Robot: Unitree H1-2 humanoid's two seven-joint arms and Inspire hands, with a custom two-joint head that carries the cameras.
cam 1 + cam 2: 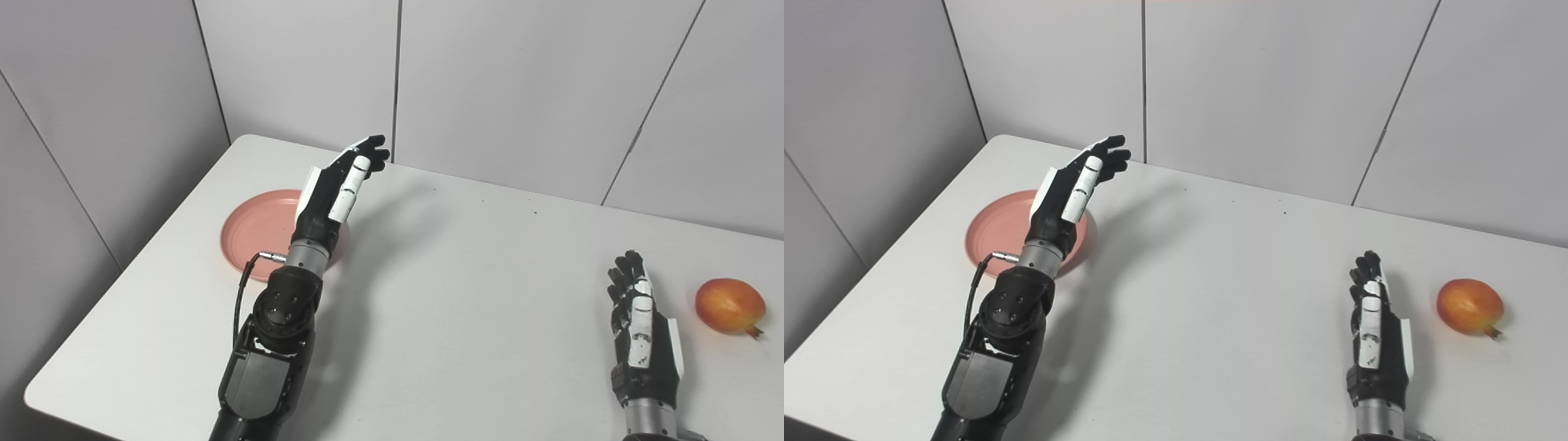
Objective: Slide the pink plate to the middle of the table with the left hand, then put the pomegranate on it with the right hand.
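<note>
A pink plate (pixel 257 229) lies on the left part of the white table (pixel 459 294). My left hand (pixel 338 187) is raised above the plate's right side, open, fingers stretched toward the back wall, holding nothing; my forearm hides part of the plate. An orange-red pomegranate (pixel 729 305) rests on the table at the far right. My right hand (pixel 637 324) stands open on its edge just left of the fruit, a small gap apart from it, holding nothing.
Grey wall panels (pixel 490 79) close off the back and left sides of the table. The table's front-left corner (pixel 37 395) is near my left arm.
</note>
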